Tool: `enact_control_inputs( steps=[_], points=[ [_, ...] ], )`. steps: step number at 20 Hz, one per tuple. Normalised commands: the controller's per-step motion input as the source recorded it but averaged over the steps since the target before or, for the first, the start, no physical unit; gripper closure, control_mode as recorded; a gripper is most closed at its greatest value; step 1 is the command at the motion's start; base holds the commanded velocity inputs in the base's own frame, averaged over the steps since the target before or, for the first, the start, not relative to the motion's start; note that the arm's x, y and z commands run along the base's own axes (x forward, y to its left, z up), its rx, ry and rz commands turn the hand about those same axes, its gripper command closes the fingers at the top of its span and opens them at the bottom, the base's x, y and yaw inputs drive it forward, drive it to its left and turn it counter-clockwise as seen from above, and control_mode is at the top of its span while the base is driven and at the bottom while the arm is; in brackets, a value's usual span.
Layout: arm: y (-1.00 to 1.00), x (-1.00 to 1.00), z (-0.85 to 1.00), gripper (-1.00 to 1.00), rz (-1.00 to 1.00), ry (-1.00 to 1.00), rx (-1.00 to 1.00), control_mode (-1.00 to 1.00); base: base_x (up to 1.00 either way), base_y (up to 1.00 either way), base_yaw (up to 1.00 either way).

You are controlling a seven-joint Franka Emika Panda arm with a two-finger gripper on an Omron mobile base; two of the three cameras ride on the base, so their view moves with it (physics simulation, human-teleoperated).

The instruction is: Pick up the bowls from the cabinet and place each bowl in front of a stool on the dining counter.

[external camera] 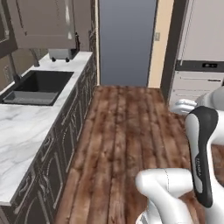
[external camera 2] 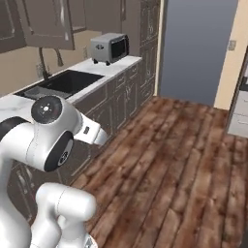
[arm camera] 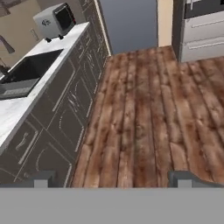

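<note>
Fingertips [arm camera: 41, 180] of the hand [arm camera: 113, 181] are standing spread and empty, pointing down the wooden floor [arm camera: 144, 118]; it needs turning toward the cabinet [external camera 2: 46, 22] first.

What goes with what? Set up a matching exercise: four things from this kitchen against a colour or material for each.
Things:
1. sink
2. toaster oven
3. floor
4. worktop

Descriptions:
A. brown wood planks
B. white marble with grey veins
C. black
D. silver casing with a dark glass door

Pairs: 1-C, 2-D, 3-A, 4-B
</note>
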Motion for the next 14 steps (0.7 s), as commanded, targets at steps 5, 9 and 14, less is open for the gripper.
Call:
enact_control_inputs(
  steps=[5, 9, 14],
  points=[
    [0.0, 0.0, 0.0, -1.0, 0.0, 0.0, 0.0, 1.0, 1.0, -0.09, 0.66],
    [0.0, 0.0, 0.0, -1.0, 0.0, 0.0, 0.0, 1.0, 1.0, -0.3, 0.65],
    [0.0, 0.0, 0.0, -1.0, 0.0, 0.0, 0.0, 1.0, 1.0, -0.8, 0.52]
  ],
)
